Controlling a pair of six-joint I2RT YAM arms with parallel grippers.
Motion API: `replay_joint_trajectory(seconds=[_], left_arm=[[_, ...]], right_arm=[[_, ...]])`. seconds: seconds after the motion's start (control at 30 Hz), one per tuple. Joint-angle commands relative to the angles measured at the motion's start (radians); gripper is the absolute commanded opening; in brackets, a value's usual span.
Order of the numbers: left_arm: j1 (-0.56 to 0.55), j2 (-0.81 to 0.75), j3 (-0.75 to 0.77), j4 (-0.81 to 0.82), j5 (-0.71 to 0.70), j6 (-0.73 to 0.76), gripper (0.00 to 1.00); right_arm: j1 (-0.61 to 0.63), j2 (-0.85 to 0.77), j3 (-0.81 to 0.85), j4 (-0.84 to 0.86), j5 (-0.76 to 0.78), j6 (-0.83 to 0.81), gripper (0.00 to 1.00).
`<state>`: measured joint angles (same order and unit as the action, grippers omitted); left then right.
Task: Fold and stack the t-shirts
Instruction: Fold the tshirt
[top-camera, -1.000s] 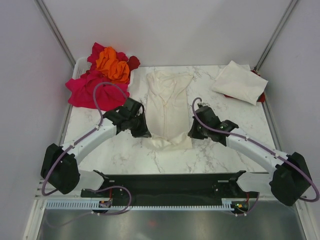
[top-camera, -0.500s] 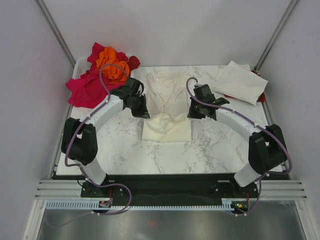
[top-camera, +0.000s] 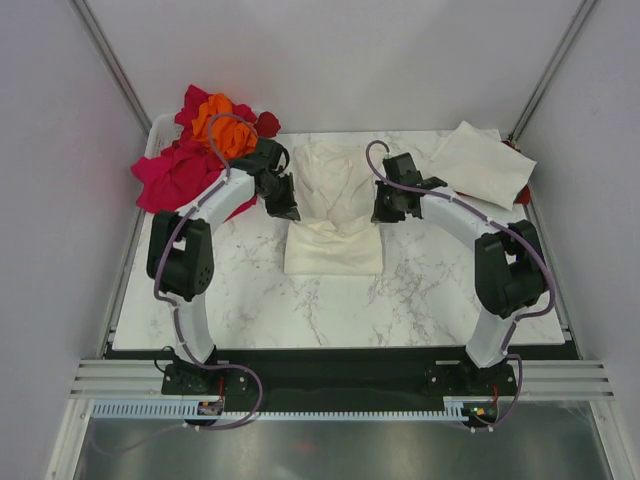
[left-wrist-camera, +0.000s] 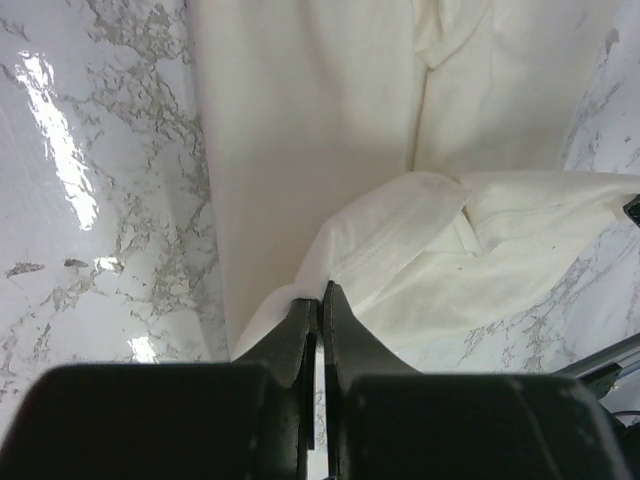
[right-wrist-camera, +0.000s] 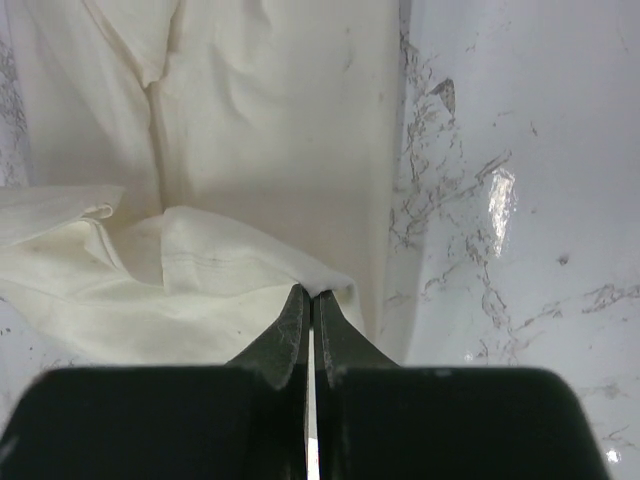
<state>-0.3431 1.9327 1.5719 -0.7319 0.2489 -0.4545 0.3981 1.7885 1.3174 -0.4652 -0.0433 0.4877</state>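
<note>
The top view looks steeply down from above and behind the arm bases, which sit at the bottom of its frame, and takes in the whole marble tabletop from well back. The left wrist view sits just behind the left claw, dark at lower centre, facing down close onto the cream t-shirt. The right wrist view does likewise behind the right claw. All three share that shirt's doubled-over fold; the wrist views see it from opposite sides.
</note>
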Motion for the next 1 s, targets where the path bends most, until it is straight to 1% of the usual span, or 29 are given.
replay_joint_trajectory(seconds=[0.0,0.07,0.1,0.17,0.2,0.23,0.27,0.3,0.33,0.37,0.4,0.43,0.47,0.5,0.53,0.6,0.63,0.67,0.7,0.73,0.77,0.8,0.83,0.87,0.9,0.93,0.97], left_arm=[[0.013,0.058,0.082,-0.018,0.043,0.054,0.02],[0.016,0.092,0.138,-0.024,0.041,0.060,0.03],[0.018,0.133,0.161,-0.026,0.039,0.063,0.03],[0.027,0.178,0.246,-0.050,0.046,0.068,0.05],[0.030,0.237,0.281,-0.067,0.055,0.071,0.07],[0.033,0.267,0.372,-0.089,0.050,0.073,0.15],[0.036,0.303,0.425,-0.162,0.035,0.070,0.16],[0.038,0.360,0.480,-0.193,0.021,0.069,0.18],[0.036,0.389,0.585,-0.217,0.029,0.074,0.28],[0.038,0.412,0.637,-0.271,0.030,0.079,0.35],[0.038,0.429,0.687,-0.297,0.020,0.079,0.43],[0.038,0.463,0.782,-0.331,0.009,0.079,0.54],[0.038,0.469,0.827,-0.387,-0.008,0.080,0.60],[0.038,0.474,0.867,-0.417,-0.063,0.080,0.67],[0.038,0.460,0.908,-0.432,-0.086,0.080,0.71],[0.036,0.421,0.886,-0.458,-0.134,0.083,0.72],[0.035,0.396,0.857,-0.462,-0.152,0.079,0.71],[0.032,0.332,0.820,-0.457,-0.166,0.057,0.70],[0.026,0.303,0.735,-0.439,-0.181,0.051,0.68],[0.020,0.269,0.685,-0.417,-0.183,0.048,0.66],[0.000,0.214,0.631,-0.391,-0.181,0.039,0.64],[-0.013,0.181,0.575,-0.364,-0.157,0.034,0.63],[-0.023,0.157,0.463,-0.294,-0.136,0.033,0.62],[-0.051,0.137,0.414,-0.264,-0.122,0.019,0.61],[-0.062,0.102,0.368,-0.233,-0.116,0.011,0.61],[-0.076,0.089,0.281,-0.181,-0.114,0.005,0.59],[-0.098,0.077,0.239,-0.149,-0.112,-0.009,0.58]], right_arm=[[-0.016,0.048,0.077,0.019,-0.018,-0.027,0.00],[-0.028,0.095,0.120,0.019,-0.021,-0.031,0.00],[-0.033,0.115,0.140,0.016,-0.024,-0.032,0.00],[-0.050,0.178,0.206,-0.007,-0.033,-0.032,0.00],[-0.054,0.201,0.230,-0.019,-0.033,-0.031,0.00],[-0.062,0.225,0.290,-0.036,-0.030,-0.029,0.02],[-0.073,0.264,0.316,-0.062,-0.030,-0.028,0.08],[-0.077,0.279,0.341,-0.069,-0.033,-0.026,0.17],[-0.081,0.290,0.388,-0.081,-0.029,-0.023,0.44],[-0.088,0.307,0.410,-0.102,-0.026,-0.024,0.53],[-0.091,0.310,0.433,-0.119,0.002,-0.024,0.65],[-0.093,0.311,0.475,-0.140,0.019,-0.024,0.69],[-0.097,0.301,0.491,-0.167,0.031,-0.029,0.71],[-0.099,0.289,0.499,-0.174,0.037,-0.032,0.72],[-0.099,0.254,0.494,-0.179,0.061,-0.040,0.73],[-0.097,0.204,0.464,-0.176,0.065,-0.046,0.74],[-0.096,0.152,0.404,-0.167,0.048,-0.046,0.74],[-0.091,0.125,0.366,-0.130,0.040,-0.041,0.73],[-0.090,0.095,0.324,-0.110,-0.010,-0.038,0.69],[-0.084,0.069,0.234,-0.081,-0.038,-0.031,0.66],[-0.064,0.025,0.197,-0.022,-0.100,-0.020,0.63],[-0.053,0.014,0.165,-0.001,-0.128,-0.014,0.59],[-0.038,0.012,0.128,0.011,-0.151,-0.009,0.51],[-0.006,0.020,0.122,0.019,-0.188,-0.006,0.47],[0.011,0.031,0.118,0.019,-0.194,-0.008,0.39],[0.025,0.058,0.114,0.019,-0.198,-0.009,0.34],[0.048,0.069,0.111,0.019,-0.198,-0.008,0.29]])
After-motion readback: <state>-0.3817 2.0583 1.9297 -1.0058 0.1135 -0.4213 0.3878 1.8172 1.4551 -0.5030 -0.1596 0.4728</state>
